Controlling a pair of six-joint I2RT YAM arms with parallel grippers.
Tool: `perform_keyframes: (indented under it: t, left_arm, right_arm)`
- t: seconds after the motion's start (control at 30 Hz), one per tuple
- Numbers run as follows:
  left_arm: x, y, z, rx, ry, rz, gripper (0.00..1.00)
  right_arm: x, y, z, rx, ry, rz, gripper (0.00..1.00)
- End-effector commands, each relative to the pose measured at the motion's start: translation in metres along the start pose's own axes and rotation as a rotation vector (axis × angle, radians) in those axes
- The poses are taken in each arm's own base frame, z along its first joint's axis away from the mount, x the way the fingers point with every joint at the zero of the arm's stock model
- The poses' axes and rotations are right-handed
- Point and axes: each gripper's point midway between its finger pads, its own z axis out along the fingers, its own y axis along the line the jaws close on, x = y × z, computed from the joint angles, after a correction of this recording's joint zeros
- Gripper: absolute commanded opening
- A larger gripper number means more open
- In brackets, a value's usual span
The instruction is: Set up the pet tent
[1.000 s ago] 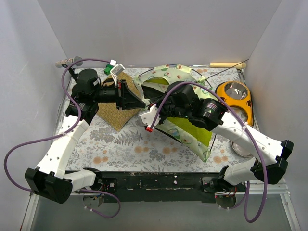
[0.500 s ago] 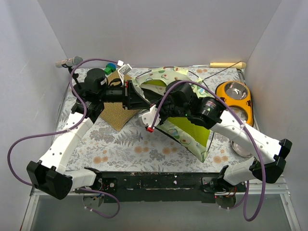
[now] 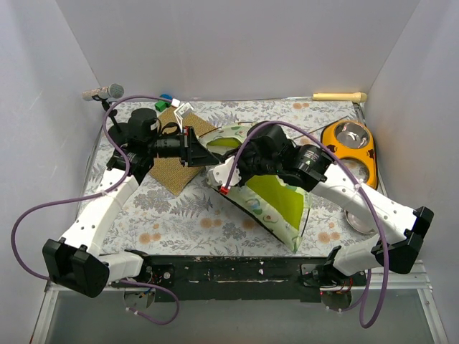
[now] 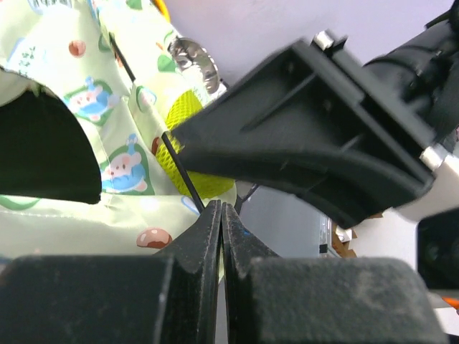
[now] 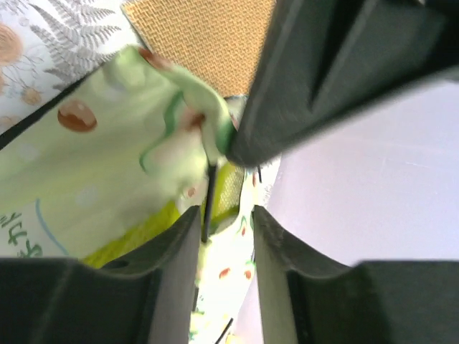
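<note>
The pet tent [image 3: 276, 197] lies tilted on the floral table, cream printed fabric outside and lime lining showing. My left gripper [image 3: 203, 148] is at its left end, shut on a thin black pole [image 4: 179, 168] that runs into the jaw tips [image 4: 221, 206], with the printed fabric [image 4: 122, 172] just left of it. My right gripper [image 3: 215, 174] is close beside it at the same end. In the right wrist view its jaws [image 5: 226, 211] stand open, with a black pole [image 5: 209, 201] and tent fabric [image 5: 107, 165] between them.
A brown textured mat [image 3: 172, 168] lies under the left gripper. An orange double bowl holder [image 3: 351, 143] and a loose metal bowl [image 3: 358, 218] sit at the right. A wooden stick [image 3: 337, 97] lies at the back wall, small blocks [image 3: 163, 102] at the back left.
The right gripper has opened from shut. The tent's raised back arch has dropped and the tent has shifted toward the near edge. The left gripper has moved slightly down, still shut.
</note>
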Motion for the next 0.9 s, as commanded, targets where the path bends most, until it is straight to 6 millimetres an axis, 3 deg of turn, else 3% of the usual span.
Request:
perform_keyframes:
  t: [0.0,0.1,0.13,0.17,0.27,0.47,0.53,0.6,0.73,0.8,0.87]
  left_arm:
    - [0.007,0.015,-0.007,-0.043,0.012,0.036,0.00]
    - [0.012,0.021,-0.005,-0.045,0.025,0.044,0.00]
    - [0.013,0.023,-0.005,-0.047,0.029,0.046,0.00]
    - [0.013,0.025,-0.005,-0.052,0.030,0.050,0.00]
    - [0.016,0.030,-0.005,-0.062,0.043,0.062,0.00]
    - [0.028,0.037,-0.008,-0.080,0.070,0.087,0.00]
    - [0.032,0.040,-0.009,-0.089,0.078,0.094,0.00]
    - [0.040,0.046,-0.009,-0.096,0.103,0.102,0.00]
    - [0.049,0.053,-0.013,-0.120,0.126,0.127,0.00]
    - [0.053,0.055,-0.014,-0.125,0.133,0.137,0.00]
    - [0.055,0.057,-0.014,-0.129,0.139,0.141,0.00]
  right_arm:
    - [-0.001,-0.035,-0.033,0.119,-0.036,0.057,0.45]
    - [0.000,-0.038,-0.040,0.120,-0.052,0.086,0.50]
    - [0.002,-0.038,-0.042,0.123,-0.053,0.099,0.45]
    - [0.008,-0.040,-0.045,0.136,-0.051,0.120,0.37]
    - [0.037,-0.045,-0.050,0.151,-0.006,0.247,0.40]
    - [0.142,-0.066,-0.071,0.241,0.115,0.778,0.43]
    - [0.176,-0.063,-0.074,0.258,0.176,0.982,0.42]
    - [0.221,-0.051,-0.083,0.277,0.254,1.212,0.42]
    - [0.290,-0.026,-0.092,0.320,0.318,1.660,0.44]
    - [0.310,-0.010,-0.087,0.298,0.302,1.850,0.50]
    - [0.332,0.009,-0.077,0.330,0.384,1.990,0.51]
